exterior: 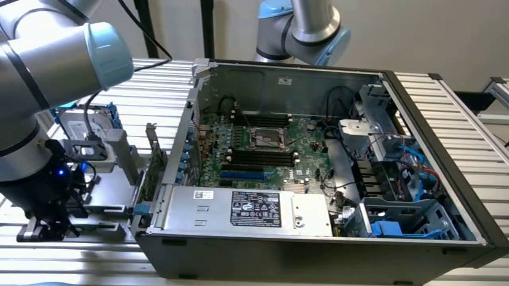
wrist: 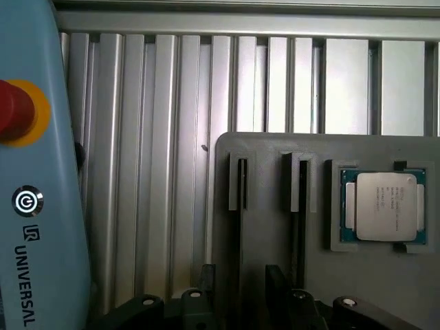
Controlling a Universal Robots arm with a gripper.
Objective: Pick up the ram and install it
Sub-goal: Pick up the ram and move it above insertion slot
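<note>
Jaws stand open in the wrist view: the gripper point(wrist: 240, 283) shows two dark fingers point(wrist: 206, 278) set apart, with nothing clamped between them. They hang over a grey holder point(wrist: 268, 234) that lies on the ribbed metal table point(wrist: 172, 103). The jaws straddle one long narrow slot point(wrist: 241, 185) in the holder, and a second slot point(wrist: 300, 185) runs just beside it. Both look dark inside, and I cannot tell whether the ram stands in either one. Next to the second slot, a silver CPU chip point(wrist: 385, 206) lies flat in a square recess. On the holder's other side, apart from it, is a pale blue panel point(wrist: 38, 151) marked UNIVERSAL, with a red button point(wrist: 12, 110) on a yellow ring.

In the exterior view the arm point(exterior: 47, 65) reaches down near the table's edge on the exterior view's left. Its gripper point(exterior: 47, 229) is low beside the grey holder point(exterior: 111, 185), but the jaws cannot be made out from here. An open computer case point(exterior: 318, 250) lies just beside the holder and takes up the middle of the table point(exterior: 453, 113). Its motherboard point(exterior: 306, 134) faces up, with black memory slots point(exterior: 263, 158) on either side of the CPU socket point(exterior: 269, 138). Whether any of them holds a ram stick cannot be told. A grey power supply point(exterior: 238, 208) sits along the case's near wall. A second arm point(exterior: 306, 30) rises behind the case.
</note>
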